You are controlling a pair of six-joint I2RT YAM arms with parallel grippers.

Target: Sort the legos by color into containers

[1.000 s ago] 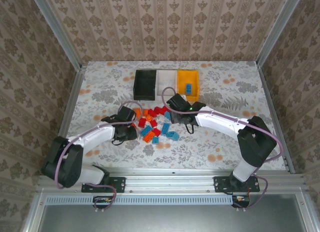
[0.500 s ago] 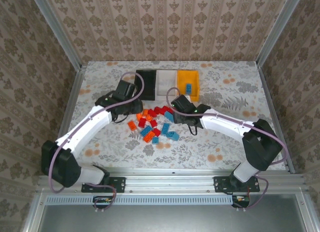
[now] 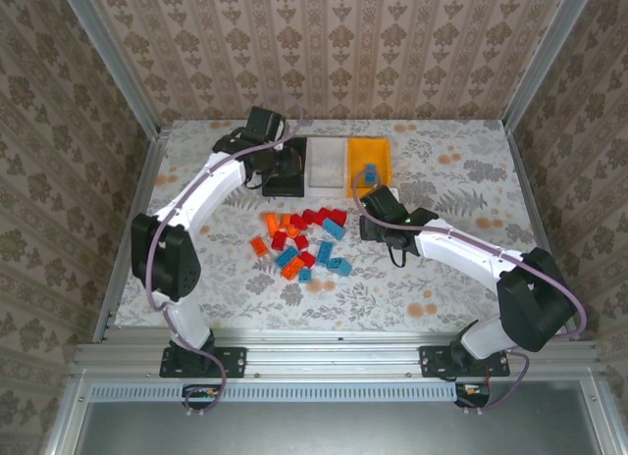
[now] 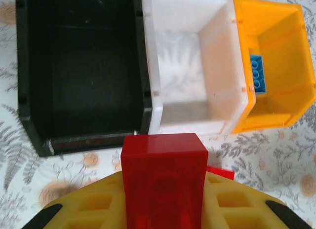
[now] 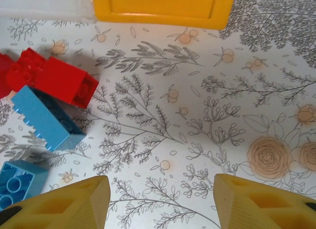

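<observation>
Legos, small red, orange and blue plastic bricks [image 3: 304, 244], mostly lie piled mid-table. One red brick [image 4: 163, 160], clamped in the left gripper [image 4: 163, 204], has travelled from there to the black plastic bin's [image 4: 84, 142] near edge, likely for dropping. The right gripper [image 5: 160, 199] has backed off beside the pile, jaws half-parted and empty.

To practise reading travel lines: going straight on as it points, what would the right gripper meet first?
Probably the flowered table cover ahead of the right gripper; the orange-yellow rectangular plastic bin stands farther on.
</observation>
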